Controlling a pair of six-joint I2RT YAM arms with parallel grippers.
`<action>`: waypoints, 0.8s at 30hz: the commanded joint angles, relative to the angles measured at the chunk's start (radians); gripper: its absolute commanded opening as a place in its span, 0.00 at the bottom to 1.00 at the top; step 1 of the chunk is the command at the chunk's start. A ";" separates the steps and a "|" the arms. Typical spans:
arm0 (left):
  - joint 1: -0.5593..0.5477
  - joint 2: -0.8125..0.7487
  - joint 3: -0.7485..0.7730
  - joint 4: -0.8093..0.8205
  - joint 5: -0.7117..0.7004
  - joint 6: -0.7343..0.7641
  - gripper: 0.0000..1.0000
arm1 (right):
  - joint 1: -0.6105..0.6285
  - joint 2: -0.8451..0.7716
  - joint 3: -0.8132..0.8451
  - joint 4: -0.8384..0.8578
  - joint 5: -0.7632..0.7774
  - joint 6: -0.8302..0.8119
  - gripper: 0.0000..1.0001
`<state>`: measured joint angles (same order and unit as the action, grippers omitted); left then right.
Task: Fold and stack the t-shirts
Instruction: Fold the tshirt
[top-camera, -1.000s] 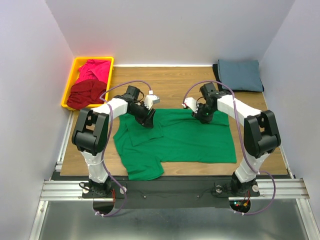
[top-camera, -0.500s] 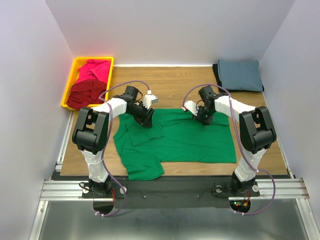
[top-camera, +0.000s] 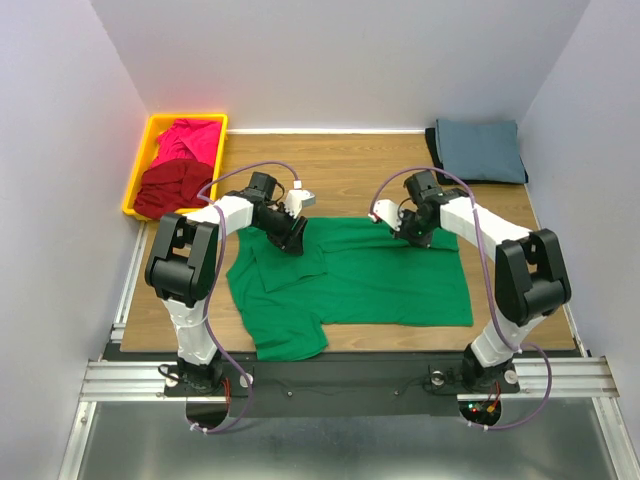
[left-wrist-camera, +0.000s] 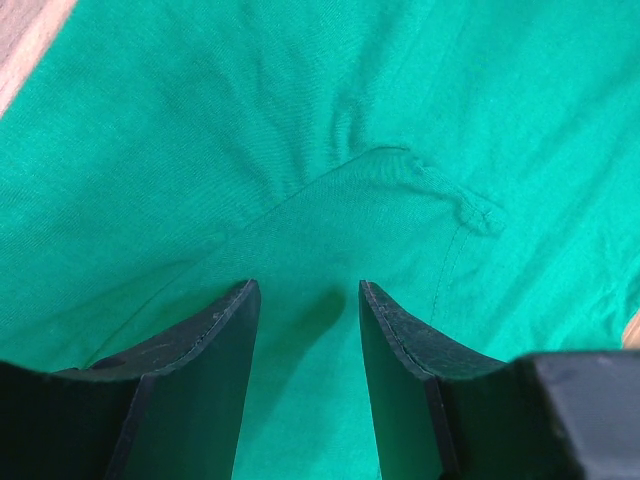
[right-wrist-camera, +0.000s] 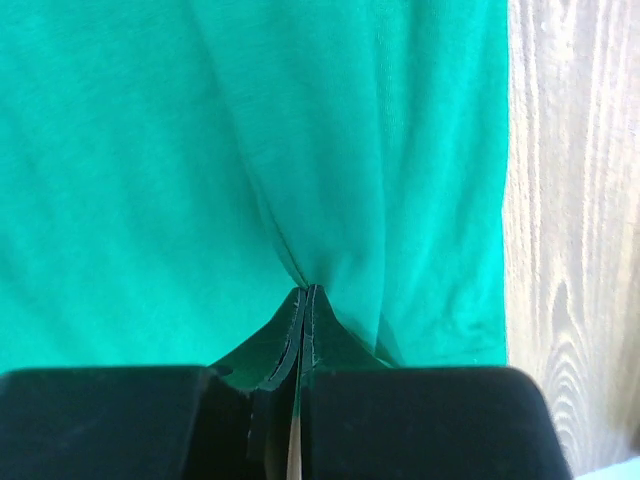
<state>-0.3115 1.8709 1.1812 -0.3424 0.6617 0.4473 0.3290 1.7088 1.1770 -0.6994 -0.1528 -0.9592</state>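
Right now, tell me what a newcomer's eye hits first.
The green t-shirt sprawls across the middle of the table, the right gripper shut on its far edge, the left gripper open above it. A yellow bin far left holds a magenta shirt and a dark red shirt.

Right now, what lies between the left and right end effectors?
Only the green t-shirt, lying flat; the top view shows it.

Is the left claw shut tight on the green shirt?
No, the left claw has its fingers spread apart, and the green shirt lies flat in the gap between them.
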 joint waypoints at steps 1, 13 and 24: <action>0.011 0.010 0.020 -0.001 -0.019 0.011 0.56 | 0.004 -0.057 -0.040 -0.008 0.018 -0.042 0.00; 0.041 -0.068 0.031 -0.061 -0.004 0.033 0.56 | 0.001 -0.052 -0.091 -0.009 0.059 -0.055 0.31; 0.078 -0.092 0.015 -0.049 -0.025 0.050 0.56 | -0.142 0.015 0.147 -0.057 -0.008 0.125 0.34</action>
<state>-0.2352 1.8248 1.1812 -0.3901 0.6312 0.4808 0.2615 1.6787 1.2251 -0.7372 -0.1318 -0.9085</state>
